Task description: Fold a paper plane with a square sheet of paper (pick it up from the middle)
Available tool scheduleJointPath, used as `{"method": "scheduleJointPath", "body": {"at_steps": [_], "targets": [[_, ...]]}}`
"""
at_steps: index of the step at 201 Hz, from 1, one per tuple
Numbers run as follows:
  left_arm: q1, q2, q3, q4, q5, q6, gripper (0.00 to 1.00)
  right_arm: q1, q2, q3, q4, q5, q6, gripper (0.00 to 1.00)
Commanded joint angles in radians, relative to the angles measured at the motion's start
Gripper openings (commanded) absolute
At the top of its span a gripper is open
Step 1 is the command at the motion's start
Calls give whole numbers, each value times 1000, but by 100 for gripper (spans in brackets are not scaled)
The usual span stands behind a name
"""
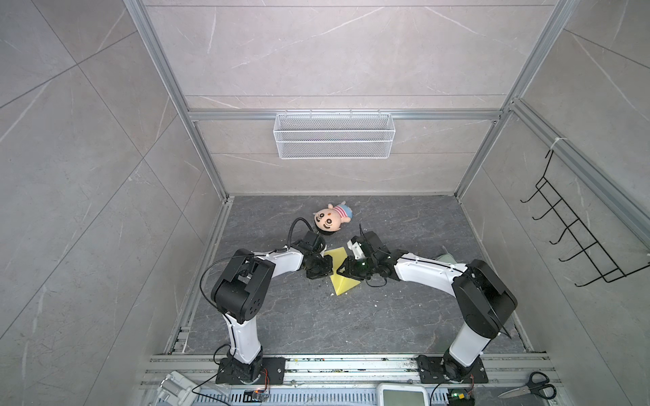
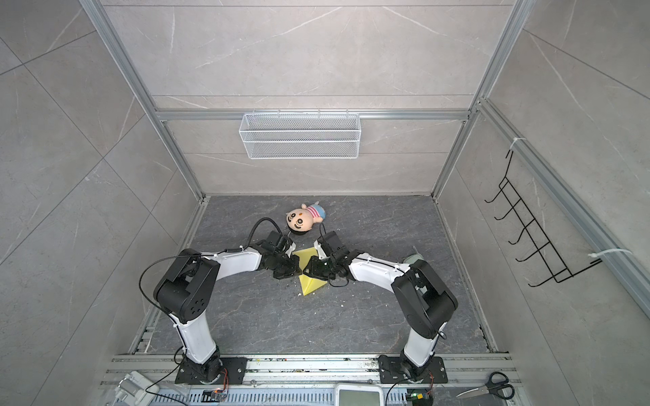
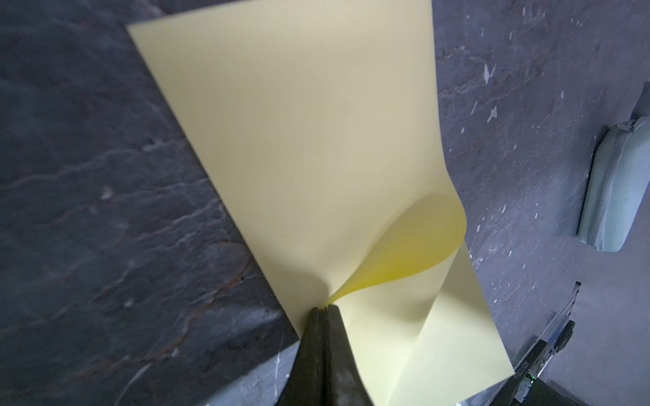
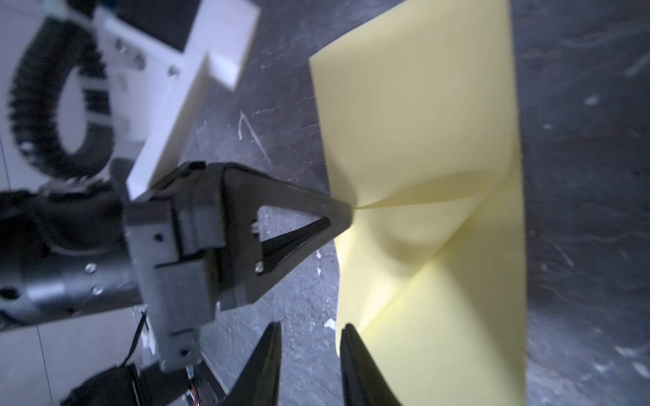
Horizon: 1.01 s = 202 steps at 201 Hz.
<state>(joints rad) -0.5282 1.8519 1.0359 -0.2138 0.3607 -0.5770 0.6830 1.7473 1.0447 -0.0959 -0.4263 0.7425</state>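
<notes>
The sheet point(image 3: 299, 140) lies mid-worktop point(image 1: 404, 309), nearer than the doll point(image 1: 330, 219). Its left side is buckled up and pinched by the left hand point(image 3: 323, 309). The right hand point(image 4: 309, 327) is spread, just beside the sheet.

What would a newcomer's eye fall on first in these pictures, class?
The pale-yellow sheet of paper stands out first, lying mid-scene on the dark tabletop and buckled into a curl where the left gripper pinches its edge shut. The right gripper is at the sheet's other side with its jaws apart. A plush doll in a striped shirt lies on the tabletop just behind them.
</notes>
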Motion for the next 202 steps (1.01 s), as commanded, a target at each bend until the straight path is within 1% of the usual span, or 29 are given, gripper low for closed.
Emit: {"method": "scheduleJointPath", "body": {"at_steps": [1,35,75,202], "targets": [[-3,41,2,-72,-65,24,0,0,48,9,32,-71,-15,25],[-2,42,3,-74,-65,24,0,0,127,34,68,-74,29,18],[-2,46,6,-74,-63,26,0,-8,179,31,87,-53,52,16],[-4,49,6,-72,-61,24,0,-22,177,-73,108,-16,75,15]]}}
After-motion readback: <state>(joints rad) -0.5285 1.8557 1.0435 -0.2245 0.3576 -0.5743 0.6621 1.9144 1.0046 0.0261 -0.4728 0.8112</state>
